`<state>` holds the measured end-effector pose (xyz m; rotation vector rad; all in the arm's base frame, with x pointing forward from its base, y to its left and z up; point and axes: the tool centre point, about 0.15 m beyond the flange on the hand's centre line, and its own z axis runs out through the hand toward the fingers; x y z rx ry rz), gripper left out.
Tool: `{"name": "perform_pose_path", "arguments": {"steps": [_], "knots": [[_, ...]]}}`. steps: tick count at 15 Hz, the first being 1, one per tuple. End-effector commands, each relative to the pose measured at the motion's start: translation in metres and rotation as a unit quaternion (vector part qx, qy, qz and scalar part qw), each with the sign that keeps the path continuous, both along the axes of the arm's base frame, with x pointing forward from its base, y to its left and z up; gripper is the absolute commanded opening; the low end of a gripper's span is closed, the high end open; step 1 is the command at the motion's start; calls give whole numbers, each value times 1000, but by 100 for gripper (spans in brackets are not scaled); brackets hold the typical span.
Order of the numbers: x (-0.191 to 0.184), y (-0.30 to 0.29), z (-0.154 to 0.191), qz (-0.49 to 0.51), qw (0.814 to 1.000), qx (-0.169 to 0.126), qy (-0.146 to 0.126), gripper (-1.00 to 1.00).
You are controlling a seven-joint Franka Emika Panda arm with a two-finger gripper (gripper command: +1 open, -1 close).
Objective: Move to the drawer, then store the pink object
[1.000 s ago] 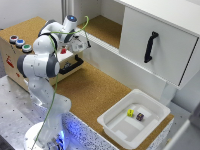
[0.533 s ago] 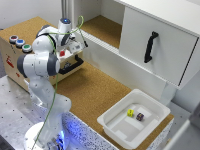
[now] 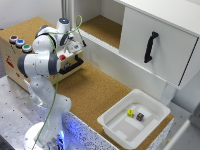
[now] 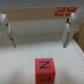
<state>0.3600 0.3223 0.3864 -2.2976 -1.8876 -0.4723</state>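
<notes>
My gripper (image 3: 71,48) hangs over the small pale-wood drawer (image 3: 75,66), which has a black bar handle and sits at the exterior view's left. In the wrist view the gripper (image 4: 38,45) is open, with its fingers (image 4: 68,31) wide apart and holding nothing. The pink object (image 4: 46,70), a small reddish-pink block with dark markings on top, lies on a pale surface below the fingers and touches neither of them. In the exterior view a small red spot (image 3: 62,57) shows at the drawer, beside the arm.
A white plastic tub (image 3: 116,125) at the front right holds a yellow cube (image 3: 130,113) and a dark brown cube (image 3: 140,116). A large white door (image 3: 165,60) with a vertical black handle (image 3: 150,47) stands at the right. Coloured buttons (image 3: 19,43) sit on the wooden box.
The gripper has shifted a little toward the exterior view's left and lower, staying over the drawer. The tub and cubes have not moved.
</notes>
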Motion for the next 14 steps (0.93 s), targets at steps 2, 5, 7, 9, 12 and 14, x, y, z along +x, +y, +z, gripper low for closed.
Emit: {"name": "perform_pose_path", "arguments": {"steps": [2,5,7,9,12,14], "knots": [[-18,-31,84,-68,996,-53,-29,100],[-10,-51,95,-109,991,-75,-24,100],[1,-75,99,-161,984,-67,-22,100],[12,-112,97,-225,973,-48,-3,100],[25,-168,87,-289,957,-32,14,100],[29,-201,78,-317,948,-25,24,100]]}}
